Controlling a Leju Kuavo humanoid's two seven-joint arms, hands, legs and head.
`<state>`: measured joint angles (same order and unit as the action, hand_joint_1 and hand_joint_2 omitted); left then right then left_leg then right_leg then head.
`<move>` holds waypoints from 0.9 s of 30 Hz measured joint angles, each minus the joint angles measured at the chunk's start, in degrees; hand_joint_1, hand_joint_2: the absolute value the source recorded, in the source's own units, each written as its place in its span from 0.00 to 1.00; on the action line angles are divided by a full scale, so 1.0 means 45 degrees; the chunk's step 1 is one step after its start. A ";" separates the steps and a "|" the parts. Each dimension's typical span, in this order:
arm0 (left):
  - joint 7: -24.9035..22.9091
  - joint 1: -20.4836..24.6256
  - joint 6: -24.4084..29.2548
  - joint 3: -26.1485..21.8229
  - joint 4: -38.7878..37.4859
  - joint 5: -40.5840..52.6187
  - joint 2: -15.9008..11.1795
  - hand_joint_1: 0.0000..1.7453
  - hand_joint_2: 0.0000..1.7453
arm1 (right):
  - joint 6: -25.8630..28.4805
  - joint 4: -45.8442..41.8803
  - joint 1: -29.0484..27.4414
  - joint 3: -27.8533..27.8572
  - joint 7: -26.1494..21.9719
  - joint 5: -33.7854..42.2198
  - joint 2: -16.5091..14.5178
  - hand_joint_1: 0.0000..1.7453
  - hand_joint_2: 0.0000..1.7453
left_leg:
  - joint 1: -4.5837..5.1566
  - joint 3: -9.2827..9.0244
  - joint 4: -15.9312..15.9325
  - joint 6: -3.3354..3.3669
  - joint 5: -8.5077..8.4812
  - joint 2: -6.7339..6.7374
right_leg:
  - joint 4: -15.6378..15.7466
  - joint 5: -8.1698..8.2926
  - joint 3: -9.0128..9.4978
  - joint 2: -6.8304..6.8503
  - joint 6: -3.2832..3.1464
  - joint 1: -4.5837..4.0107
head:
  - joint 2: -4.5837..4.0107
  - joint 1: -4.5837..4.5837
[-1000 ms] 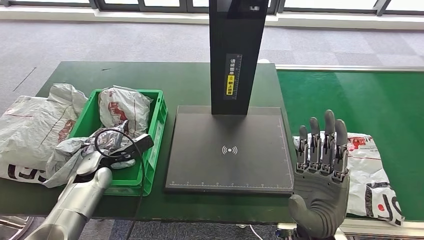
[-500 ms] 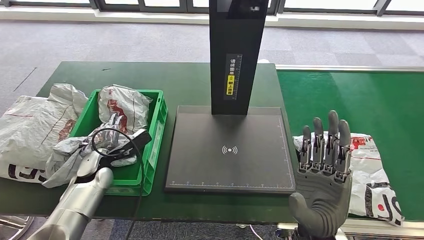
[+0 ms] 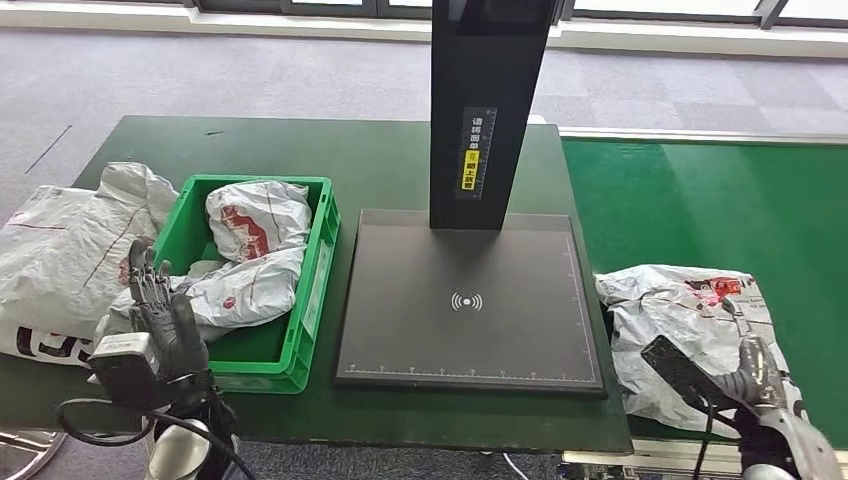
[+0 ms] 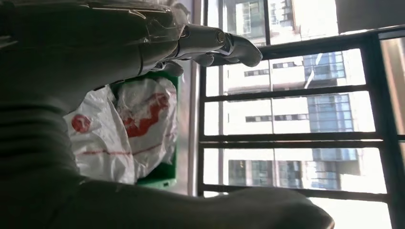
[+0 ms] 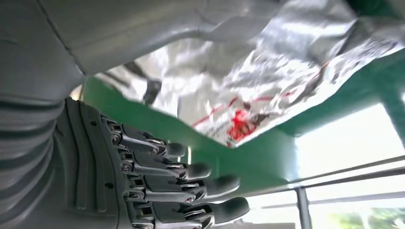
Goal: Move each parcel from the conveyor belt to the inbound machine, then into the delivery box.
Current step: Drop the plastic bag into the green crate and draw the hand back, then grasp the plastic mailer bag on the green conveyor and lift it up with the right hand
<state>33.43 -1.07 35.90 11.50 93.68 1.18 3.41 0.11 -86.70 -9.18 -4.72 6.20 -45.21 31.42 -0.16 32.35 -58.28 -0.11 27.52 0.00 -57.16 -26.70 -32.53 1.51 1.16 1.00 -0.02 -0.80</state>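
A crumpled white parcel [image 3: 690, 320] with red print lies on the green conveyor belt [image 3: 720, 200] at its near edge. My right hand [image 3: 757, 372] is low at that parcel's near right side. In the right wrist view its fingers [image 5: 191, 186] are stretched out and apart, holding nothing, with the parcel [image 5: 267, 71] just beyond the thumb. The inbound machine's black plate [image 3: 465, 330] is bare under its black column [image 3: 490, 110]. The green delivery box [image 3: 318, 290] holds two white parcels [image 3: 250, 255]. My left hand [image 3: 160, 325] stands upright and empty at the box's front left corner.
A large white parcel [image 3: 55, 250] lies on the table left of the box, partly over the edge. A black cable [image 3: 110, 435] loops by my left arm. Windows [image 4: 296, 119] fill the right half of the left wrist view.
My left hand has risen from the parcels in the box and pulled back to its front left corner. My right hand has dropped from upright down to the belt parcel. The camera shifted slightly.
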 joint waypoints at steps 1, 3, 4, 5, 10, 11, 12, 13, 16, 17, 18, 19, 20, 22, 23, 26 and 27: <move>0.0324 -0.0073 -0.0171 0.0078 0.0266 -0.0326 -0.0005 0.00 0.00 | -0.0217 0.0255 -0.0068 0.0312 -0.0300 0.0018 0.0277 0.00 1.00 | 0.0001 0.0001 0.0000 0.0001 0.0003 0.0006 | 0.0001 -0.0001 -0.0004 -0.0006 0.0001 0.0000 | 0.0000 0.0000; 0.0724 -0.0162 -0.0514 0.0195 0.0654 -0.0772 -0.0014 0.00 0.00 | -0.0684 0.0547 -0.0296 0.0730 -0.0174 0.0128 0.0757 0.00 1.00 | 0.0002 0.0008 0.0004 0.0000 0.0006 0.0007 | 0.0000 -0.0003 -0.0014 -0.0006 0.0002 0.0005 | 0.0000 0.0002; 0.0814 -0.0186 -0.0682 0.0246 0.0804 -0.0933 -0.0028 0.00 0.00 | -0.0877 0.0651 -0.0420 0.0900 -0.0051 0.0198 0.1002 0.00 1.00 | 0.0002 0.0011 0.0005 -0.0002 0.0009 0.0007 | 0.0000 -0.0003 -0.0019 -0.0008 0.0002 0.0005 | 0.0000 0.0001; 0.0851 -0.0197 -0.0826 0.0291 0.0925 -0.1046 -0.0051 0.00 0.00 | -0.1020 0.0734 -0.0536 0.1048 0.0042 0.0260 0.1223 0.00 1.00 | 0.0002 0.0013 0.0007 -0.0005 0.0011 0.0013 | 0.0000 -0.0004 -0.0023 -0.0015 0.0002 0.0004 | 0.0000 0.0002; 0.0877 -0.0211 -0.1197 0.0470 0.1259 -0.1279 -0.0168 0.00 0.00 | -0.1873 0.1197 -0.0853 0.1451 0.0547 0.0477 0.2108 0.00 1.00 | 0.0001 0.0012 0.0013 -0.0009 0.0014 0.0053 | -0.0002 -0.0003 -0.0036 -0.0052 0.0001 0.0004 | 0.0000 0.0002; 0.0894 -0.0218 -0.1219 0.0493 0.1287 -0.1333 -0.0199 0.00 0.00 | -0.2007 0.1381 -0.0835 0.1472 0.0574 0.0472 0.2276 0.00 1.00 | 0.0001 0.0011 0.0014 -0.0009 0.0014 0.0059 | -0.0002 -0.0002 -0.0035 -0.0059 0.0000 0.0005 | 0.0000 0.0002; 0.0918 -0.0228 -0.1227 0.0511 0.1313 -0.1388 -0.0233 0.00 0.00 | -0.2095 0.1604 -0.0775 0.1486 0.0559 0.0454 0.2443 0.00 1.00 | 0.0001 0.0010 0.0014 -0.0009 0.0014 0.0067 | -0.0003 0.0000 -0.0035 -0.0067 0.0000 0.0005 | 0.0000 0.0004; 0.0948 -0.0239 -0.1229 0.0523 0.1330 -0.1425 -0.0267 0.00 0.00 | -0.2140 0.1835 -0.0694 0.1491 0.0516 0.0430 0.2588 0.00 1.00 | 0.0001 0.0008 0.0013 -0.0008 0.0014 0.0074 | -0.0002 0.0003 -0.0035 -0.0075 0.0001 0.0005 | 0.0000 0.0004; 0.1001 -0.0267 -0.1232 0.0560 0.1363 -0.1490 -0.0344 0.00 0.00 | -0.2172 0.2372 -0.0488 0.1491 0.0395 0.0379 0.2879 0.00 1.00 | 0.0002 0.0005 0.0012 -0.0008 0.0013 0.0080 | -0.0002 0.0007 -0.0032 -0.0082 0.0004 0.0006 | 0.0000 0.0004; 0.1004 -0.0276 -0.1232 0.0578 0.1378 -0.1503 -0.0362 0.00 0.00 | -0.2178 0.2499 -0.0437 0.1491 0.0380 0.0365 0.2931 0.00 1.00 | 0.0002 0.0005 0.0012 -0.0008 0.0013 0.0079 | -0.0002 0.0008 -0.0032 -0.0081 0.0005 0.0006 | 0.0000 0.0004; 0.1008 -0.0284 -0.1232 0.0594 0.1394 -0.1513 -0.0376 0.00 0.00 | -0.2183 0.2608 -0.0392 0.1491 0.0372 0.0352 0.2968 0.00 1.00 | 0.0002 0.0005 0.0011 -0.0008 0.0013 0.0079 | -0.0002 0.0009 -0.0032 -0.0081 0.0006 0.0006 | 0.0000 0.0004; 0.1010 -0.0291 -0.1232 0.0604 0.1405 -0.1520 -0.0385 0.00 0.00 | -0.2186 0.2699 -0.0358 0.1491 0.0370 0.0342 0.2998 0.00 1.00 | 0.0002 0.0005 0.0011 -0.0008 0.0013 0.0079 | -0.0002 0.0009 -0.0032 -0.0081 0.0006 0.0006 | 0.0000 0.0004; 0.1011 -0.0298 -0.1232 0.0611 0.1413 -0.1525 -0.0390 0.00 0.00 | -0.2188 0.2775 -0.0338 0.1491 0.0370 0.0334 0.3025 0.00 1.00 | 0.0001 0.0006 0.0012 -0.0008 0.0013 0.0079 | -0.0002 0.0009 -0.0033 -0.0081 0.0007 0.0005 | 0.0000 0.0004; 0.1013 -0.0313 -0.1232 0.0612 0.1427 -0.1529 -0.0393 0.00 0.00 | -0.2192 0.2884 -0.0313 0.1491 0.0370 0.0327 0.3070 0.00 1.00 | 0.0001 0.0006 0.0012 -0.0008 0.0013 0.0079 | -0.0003 0.0009 -0.0034 -0.0081 0.0006 0.0004 | 0.0000 0.0004; 0.1013 -0.0321 -0.1232 0.0612 0.1435 -0.1530 -0.0395 0.00 0.00 | -0.2194 0.2929 -0.0298 0.1491 0.0370 0.0327 0.3083 0.00 1.00 | 0.0001 0.0007 0.0012 -0.0008 0.0013 0.0079 | -0.0004 0.0009 -0.0035 -0.0081 0.0006 0.0004 | 0.0000 0.0004; 0.1013 -0.0335 -0.1232 0.0612 0.1450 -0.1533 -0.0402 0.00 0.00 | -0.2195 0.3027 -0.0262 0.1491 0.0370 0.0327 0.3119 0.00 1.00 | 0.0001 0.0008 0.0013 -0.0008 0.0014 0.0079 | -0.0004 0.0008 -0.0038 -0.0081 0.0006 0.0004 | 0.0000 0.0004; 0.1014 -0.0340 -0.1232 0.0612 0.1452 -0.1535 -0.0406 0.00 0.00 | -0.2195 0.3051 -0.0252 0.1491 0.0370 0.0327 0.3132 0.00 1.00 | 0.0001 0.0009 0.0013 -0.0008 0.0014 0.0079 | -0.0004 0.0007 -0.0038 -0.0081 0.0007 0.0004 | 0.0000 0.0004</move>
<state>37.99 -2.59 30.36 14.25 100.21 -5.72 1.59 -9.77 -72.96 -10.31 1.99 7.87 -43.74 45.52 -0.16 32.39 -58.22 -0.15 27.58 0.36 -57.18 -26.67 -32.70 1.15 1.19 1.02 -0.02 -0.79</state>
